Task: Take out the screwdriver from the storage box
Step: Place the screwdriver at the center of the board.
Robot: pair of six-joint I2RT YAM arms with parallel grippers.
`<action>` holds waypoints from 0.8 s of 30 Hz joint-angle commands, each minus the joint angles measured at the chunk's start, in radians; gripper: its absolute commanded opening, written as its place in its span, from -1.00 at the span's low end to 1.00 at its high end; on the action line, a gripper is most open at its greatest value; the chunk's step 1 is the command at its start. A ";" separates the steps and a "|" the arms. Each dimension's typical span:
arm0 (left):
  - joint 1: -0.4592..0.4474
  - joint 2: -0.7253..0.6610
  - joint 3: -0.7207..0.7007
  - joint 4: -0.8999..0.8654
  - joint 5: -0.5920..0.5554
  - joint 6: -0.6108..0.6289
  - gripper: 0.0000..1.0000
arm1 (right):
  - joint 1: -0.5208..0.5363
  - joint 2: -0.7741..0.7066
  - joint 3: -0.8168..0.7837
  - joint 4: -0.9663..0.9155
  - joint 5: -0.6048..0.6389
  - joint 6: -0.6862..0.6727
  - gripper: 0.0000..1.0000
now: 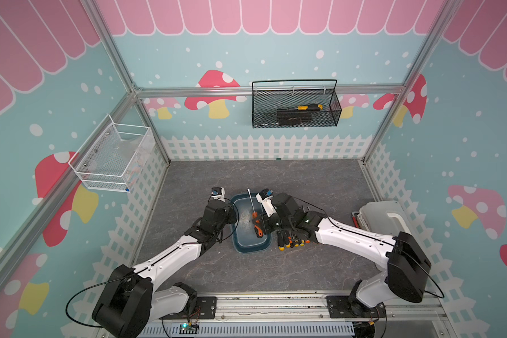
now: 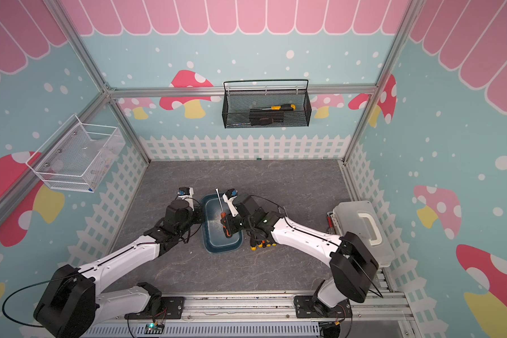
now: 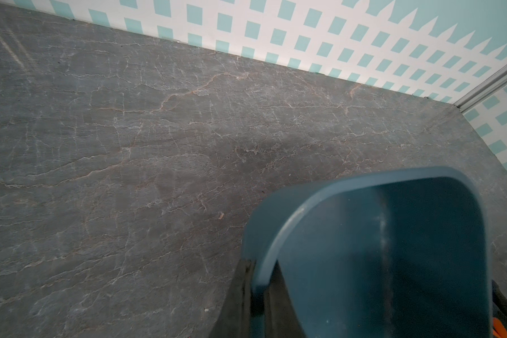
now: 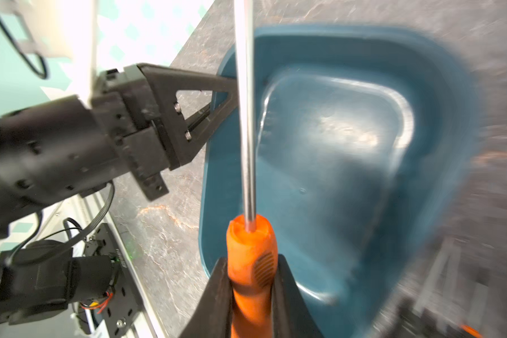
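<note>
The storage box point(image 1: 248, 244), a shallow teal-blue tub, sits mid-table in both top views point(image 2: 217, 245). My left gripper point(image 3: 259, 281) is shut on its left wall, one finger inside and one outside; the right wrist view shows the left gripper point(image 4: 220, 93) at the rim. My right gripper point(image 4: 252, 281) is shut on the orange handle of the screwdriver point(image 4: 251, 248). The screwdriver point(image 1: 256, 226) is held over the box interior point(image 4: 334, 175), its metal shaft pointing to the far rim. The right gripper point(image 2: 228, 226) hangs over the box's right half.
A row of small screwdrivers point(image 1: 290, 240) lies right of the box. A white lidded case point(image 1: 384, 219) stands at the right wall. A black mesh basket point(image 1: 296, 117) hangs on the back wall, a white wire basket point(image 1: 112, 159) on the left wall.
</note>
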 commanded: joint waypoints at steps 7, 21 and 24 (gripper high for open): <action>-0.002 0.010 -0.016 0.043 0.026 -0.006 -1.00 | -0.238 -0.226 -0.044 -0.375 0.056 -0.169 -1.00; -0.002 0.029 -0.005 0.053 0.031 0.001 -1.00 | -0.542 -0.261 -0.107 -0.520 0.086 -0.291 -1.00; -0.002 0.040 0.001 0.057 0.033 0.003 -1.00 | -0.586 -0.254 -0.106 -0.533 0.096 -0.318 -1.00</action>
